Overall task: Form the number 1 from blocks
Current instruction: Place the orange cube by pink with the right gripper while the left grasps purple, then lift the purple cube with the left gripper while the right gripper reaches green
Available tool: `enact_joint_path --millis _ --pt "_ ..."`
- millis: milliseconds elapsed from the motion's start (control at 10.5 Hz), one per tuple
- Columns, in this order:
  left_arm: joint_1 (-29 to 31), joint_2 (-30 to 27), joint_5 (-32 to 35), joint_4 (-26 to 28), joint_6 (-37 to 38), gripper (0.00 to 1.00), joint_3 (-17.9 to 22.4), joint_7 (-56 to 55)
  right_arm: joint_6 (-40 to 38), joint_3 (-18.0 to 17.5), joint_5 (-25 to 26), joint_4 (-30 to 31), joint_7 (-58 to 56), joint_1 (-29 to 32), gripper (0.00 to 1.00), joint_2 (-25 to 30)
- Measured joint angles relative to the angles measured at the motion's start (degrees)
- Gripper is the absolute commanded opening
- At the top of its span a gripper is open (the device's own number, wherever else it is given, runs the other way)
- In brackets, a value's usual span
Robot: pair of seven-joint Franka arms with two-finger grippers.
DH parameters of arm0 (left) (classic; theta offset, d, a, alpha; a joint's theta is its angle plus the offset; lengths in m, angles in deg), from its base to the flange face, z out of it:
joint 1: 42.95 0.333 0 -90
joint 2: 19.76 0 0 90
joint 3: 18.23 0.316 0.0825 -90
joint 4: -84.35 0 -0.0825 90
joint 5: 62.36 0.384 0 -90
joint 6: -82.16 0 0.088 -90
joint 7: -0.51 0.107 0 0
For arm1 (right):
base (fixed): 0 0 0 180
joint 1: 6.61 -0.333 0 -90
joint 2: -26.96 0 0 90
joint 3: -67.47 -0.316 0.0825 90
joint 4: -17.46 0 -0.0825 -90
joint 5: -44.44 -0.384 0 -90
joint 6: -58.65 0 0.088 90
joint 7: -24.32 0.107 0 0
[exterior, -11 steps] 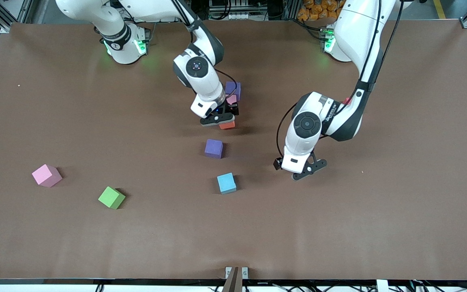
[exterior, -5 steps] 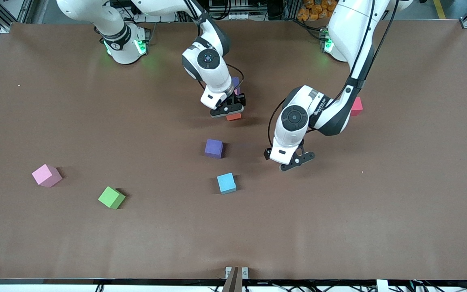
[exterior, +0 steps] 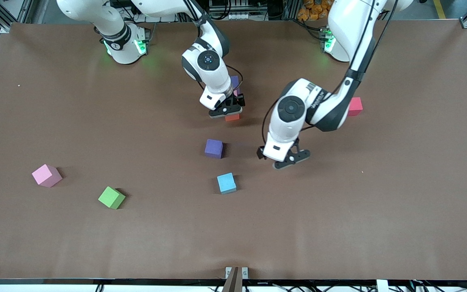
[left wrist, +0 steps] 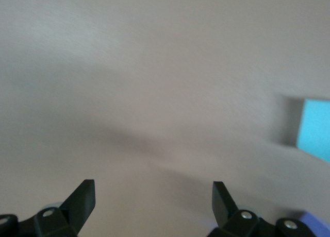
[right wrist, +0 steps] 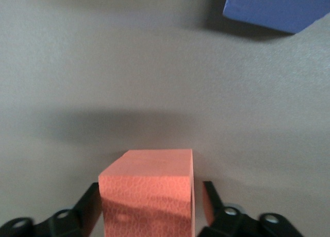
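- Blocks: the right tool (exterior: pixel 228 111) is down at the table (exterior: pixel 55 243) around the orange block (exterior: pixel 232 117). Its jaws are released. In the right wrist view the orange block (right wrist: pixel 147 193) rests on the table between the fingers (right wrist: pixel 212 202), with a gap on at least one side.
- Just farther from the front camera than the orange block, a sliver of pink block (exterior: pixel 237 92) and then the row purple block (exterior: pixel 235 81) show past the right arm. They appear to run in one line, though the arm hides whether they touch.
- My reading is that this line is the stem of the 1, with three blocks placed.
- The left tool (exterior: pixel 287 160) hangs empty with its jaws spread wide. It is over bare table beside the loose purple block (exterior: pixel 213 148) and the light blue block (exterior: pixel 226 183), toward the left arm's end.
- Both blocks show at the edge of the left wrist view, the light blue block (left wrist: pixel 314 130) and a purple corner (left wrist: pixel 315 222), so one of them looks like its next pick.
- Still scattered are the loose purple and light blue blocks near the middle and the red block (exterior: pixel 355 106) by the left arm.
- The green block (exterior: pixel 111 197) and a second pink block (exterior: pixel 46 175) lie well apart toward the right arm's end.
- Five blocks are left, so the task looks under halfway.
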Motion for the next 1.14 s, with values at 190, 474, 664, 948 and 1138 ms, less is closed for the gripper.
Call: enact_joint_path --millis 190,474,664,948,1138 --pt "-3.19 1.62 0.01 -2.44 0.0 1.0 -0.04 0.0 -3.2 0.41 0.0 -0.54 0.21 1.2 1.0 2.51" --pt "-5.09 5.91 0.01 -8.96 -0.03 1.0 -0.04 0.29 -15.11 0.62 0.12 -0.52 -5.01 7.76 1.0 11.18" --pt "-5.81 8.17 0.01 -12.02 -0.03 1.0 -0.08 2.91 -18.83 0.72 0.13 2.61 -12.57 12.93 1.0 16.76" --pt "-9.6 10.89 0.02 -14.56 -1.94 1.0 -0.03 4.95 -23.47 0.78 0.26 4.75 -18.59 21.32 1.0 22.17" --pt "-11.91 14.31 0.23 -18.45 -3.22 1.0 0.58 4.97 -25.73 0.88 3.23 4.06 -19.9 28.81 1.0 25.49"
